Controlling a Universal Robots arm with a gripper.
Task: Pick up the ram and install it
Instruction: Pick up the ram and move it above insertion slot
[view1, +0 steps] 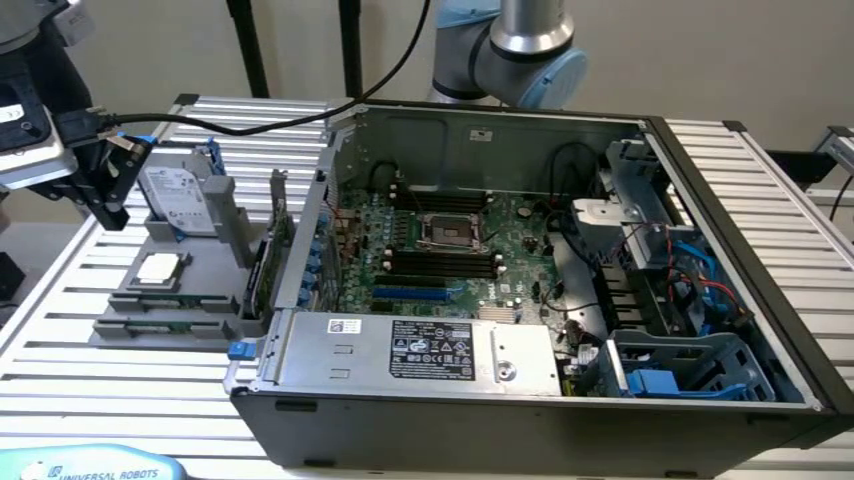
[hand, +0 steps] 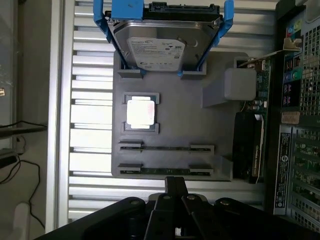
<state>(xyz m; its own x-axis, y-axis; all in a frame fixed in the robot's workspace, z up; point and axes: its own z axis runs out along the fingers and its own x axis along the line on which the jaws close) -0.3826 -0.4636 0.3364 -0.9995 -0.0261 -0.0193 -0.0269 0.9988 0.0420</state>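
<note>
Exterior view's left: gripper (hand: 175, 182) hovers over grey tray (hand: 175, 127), fingers together, holding nothing. Ram (hand: 166, 170) sits on edge in tray's near holder, closest to fingertips. Second stick (hand: 166, 148) just beside it; processor (hand: 141, 112) and hard drive (hand: 162, 47) farther. Step in hand: approach for pick, nothing lifted. Grasp calls for fingers parted, astride thin board. Exterior view's right: open case (view1: 534, 130), motherboard's black slots (view1: 434, 262) look empty, well apart from ram.

Hard drive (hand: 157, 47): far end cut off at frame edge. Ram (hand: 165, 170) on the gray holder (hand: 180, 100): seen edge-on, chips not discernible. Gripper (hand: 176, 184): body cropped at frame edge. Computer case (hand: 300, 125) beside the holder: largely out of frame.
</note>
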